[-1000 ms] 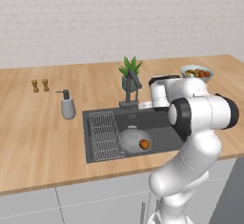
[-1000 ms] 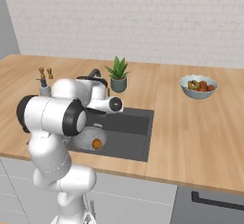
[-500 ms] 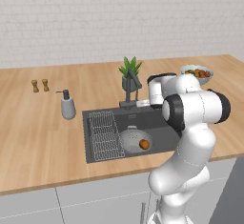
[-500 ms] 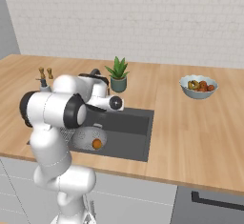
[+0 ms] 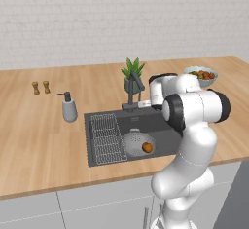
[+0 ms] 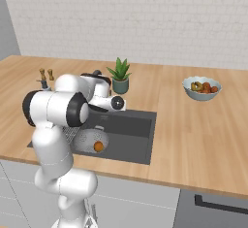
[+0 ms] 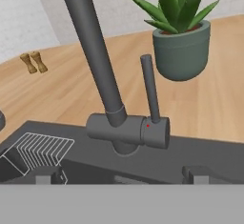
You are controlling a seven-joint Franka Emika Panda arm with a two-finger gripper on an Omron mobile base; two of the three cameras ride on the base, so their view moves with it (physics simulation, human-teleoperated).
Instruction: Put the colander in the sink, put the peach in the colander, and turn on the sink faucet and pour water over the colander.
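Observation:
The dark-grey sink faucet [image 7: 127, 128] stands close in front of my open gripper [image 7: 123, 174]. Its slanted spout rises to the upper left and its thin lever handle [image 7: 149, 88] stands upright; nothing is between my fingertips [image 7: 194, 173]. In the left base view my gripper [image 5: 144, 104] sits just right of the faucet [image 5: 133, 92], at the sink's back edge. The light-grey colander [image 5: 137, 143] lies in the dark sink [image 5: 148, 123] beside the wire rack [image 5: 107, 136], with the orange peach [image 5: 147, 147] inside it. The right base view shows the colander [image 6: 90, 140] holding the peach [image 6: 98, 146] in the sink [image 6: 135, 131].
A potted plant [image 7: 182, 42] stands right behind the faucet. A grey soap dispenser [image 5: 69, 108] sits left of the sink, and two small wooden shakers [image 5: 40, 87] stand farther left. A pale fruit bowl [image 6: 202, 89] rests on the counter to the right.
My hand has moved left across the back of the sink, closer to the faucet. Colander and peach have stayed put, and the gripper has stayed open.

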